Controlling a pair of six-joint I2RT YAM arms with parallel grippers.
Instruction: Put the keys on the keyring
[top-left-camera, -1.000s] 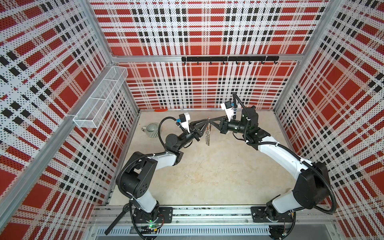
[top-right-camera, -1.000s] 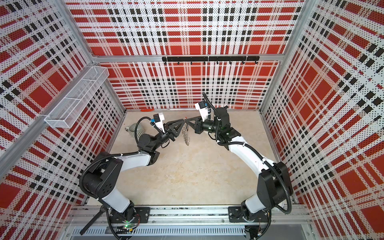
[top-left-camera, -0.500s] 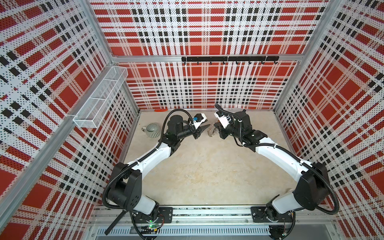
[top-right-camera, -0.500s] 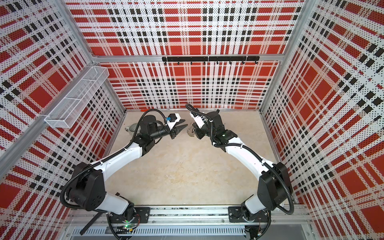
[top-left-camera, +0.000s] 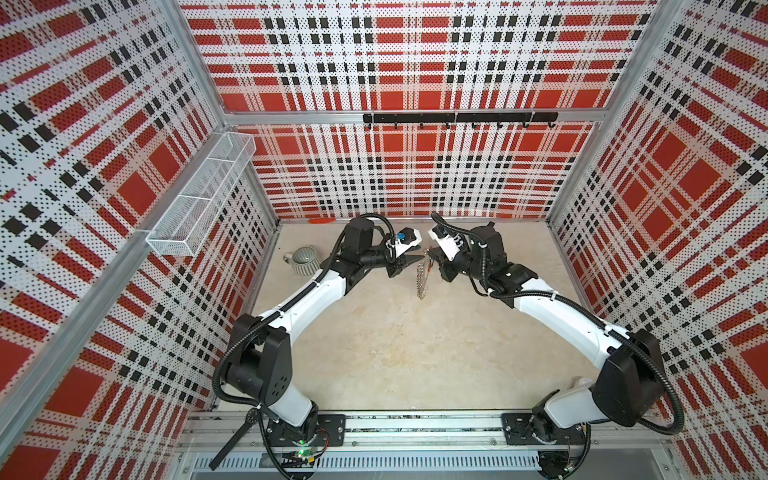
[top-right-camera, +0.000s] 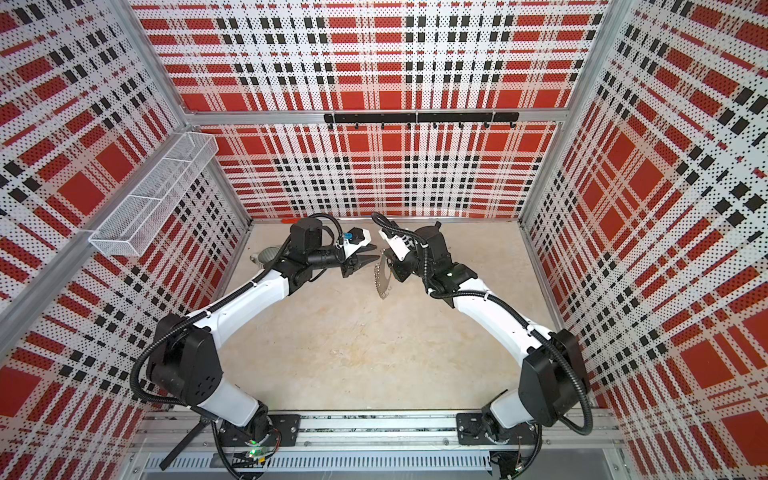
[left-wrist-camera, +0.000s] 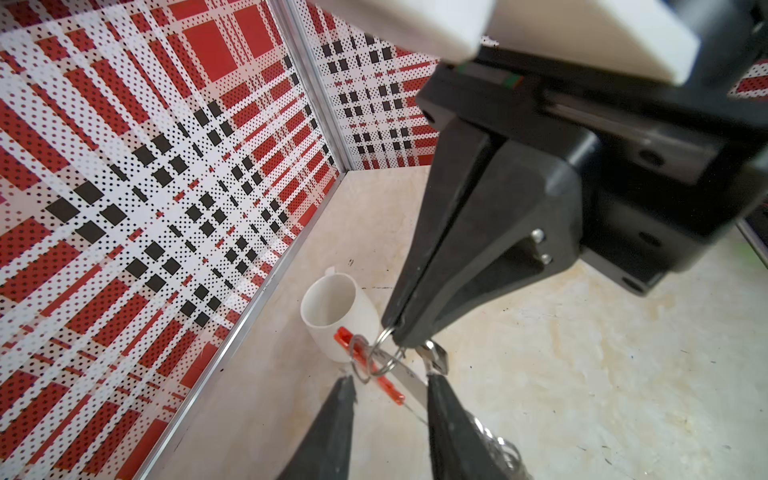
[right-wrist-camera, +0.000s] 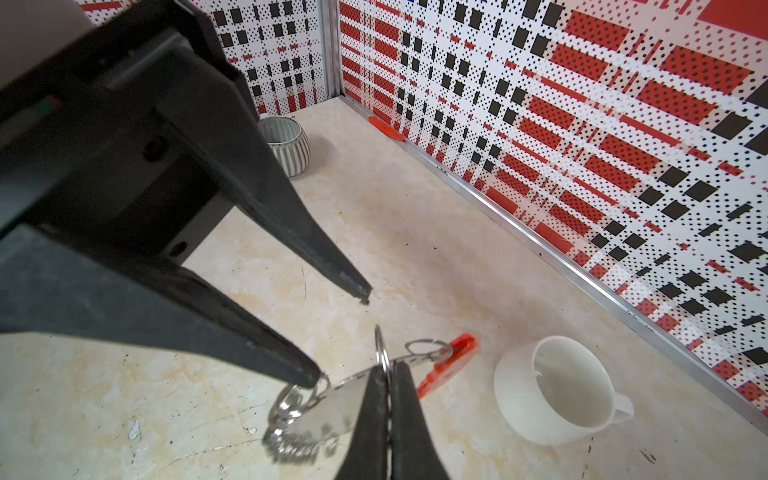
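Upper centre of top view: left tool (top-left-camera: 417, 259) half spread, empty, tips pointing right at large flat grey hoop keyring with red-orange section (top-left-camera: 420, 280). It hangs edge-on, long axis down frame, from right tool (top-left-camera: 430, 254), which is clamped on small silver wire ring (right-wrist-camera: 378, 340). Keys not made out.

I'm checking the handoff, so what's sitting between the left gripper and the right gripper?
The keyring, hanging from the shut right gripper, with the open left gripper close beside its top. Both top views show it.
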